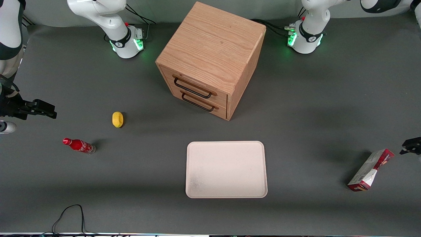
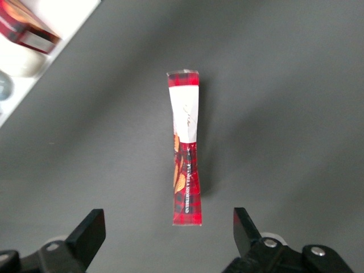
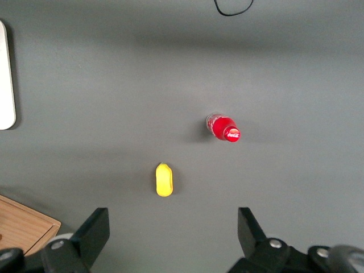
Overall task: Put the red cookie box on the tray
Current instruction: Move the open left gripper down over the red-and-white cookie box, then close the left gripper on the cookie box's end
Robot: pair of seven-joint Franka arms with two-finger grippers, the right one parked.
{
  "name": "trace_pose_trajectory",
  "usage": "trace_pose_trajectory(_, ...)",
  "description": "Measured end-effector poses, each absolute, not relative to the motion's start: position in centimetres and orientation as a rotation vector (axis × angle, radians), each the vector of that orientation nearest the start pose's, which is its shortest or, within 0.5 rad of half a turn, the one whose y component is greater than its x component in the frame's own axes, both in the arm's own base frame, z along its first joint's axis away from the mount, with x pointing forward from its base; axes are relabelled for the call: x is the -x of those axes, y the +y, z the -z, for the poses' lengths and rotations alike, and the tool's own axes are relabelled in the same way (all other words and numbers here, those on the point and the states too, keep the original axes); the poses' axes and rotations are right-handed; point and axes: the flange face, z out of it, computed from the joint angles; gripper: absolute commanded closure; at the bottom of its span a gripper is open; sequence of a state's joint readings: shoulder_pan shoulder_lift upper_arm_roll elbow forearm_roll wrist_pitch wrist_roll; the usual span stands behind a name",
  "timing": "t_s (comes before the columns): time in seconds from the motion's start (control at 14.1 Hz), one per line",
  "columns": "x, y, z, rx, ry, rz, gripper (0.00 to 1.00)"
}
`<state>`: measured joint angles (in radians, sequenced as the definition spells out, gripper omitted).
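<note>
Overhead, the gripper hangs above the box, its dark fingers spread wide, holding nothing. That slim cardboard box, red tartan with a grey-white panel, stands on its narrow edge on the matte grey table near the working arm's end. Well apart lies the smooth, round-cornered cream tray.

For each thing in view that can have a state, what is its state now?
red cookie box: on its narrow edge on the table, toward the working arm's end, not held.
tray: nothing on it.
cabinet: both drawers shut.
soda bottle: lying on its side, cap on.
lemon: lying on the table.
tool: open, above the box.
</note>
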<state>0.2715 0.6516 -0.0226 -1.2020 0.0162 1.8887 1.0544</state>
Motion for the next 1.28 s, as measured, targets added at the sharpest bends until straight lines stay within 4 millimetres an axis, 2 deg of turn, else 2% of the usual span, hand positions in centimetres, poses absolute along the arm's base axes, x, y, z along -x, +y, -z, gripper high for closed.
trace_pose_trajectory(0.21, -71.9, 19.0, -34.6, 2.912, 1.239, -0.034, 0.0)
trace_pose_trajectory(0.57, -72.1, 18.9, -28.3, 2.944, 1.251, -0.094, 0.0)
trace_pose_trajectory(0.71, -72.4, 19.0, -26.7, 2.934, 1.246, -0.069, 0.0)
trace_pose_trajectory(0.85, -72.6, 19.0, -26.1, 2.926, 1.244, -0.049, 0.01)
trace_pose_trajectory(0.99, -72.9, 18.5, -26.2, 2.919, 1.254, -0.038, 0.19)
trace_pose_trajectory(1.21, -73.3, 17.4, -26.2, 2.905, 1.266, -0.014, 0.82)
trace_pose_trajectory(1.28, -73.3, 17.4, -26.1, 2.905, 1.267, -0.014, 0.94)
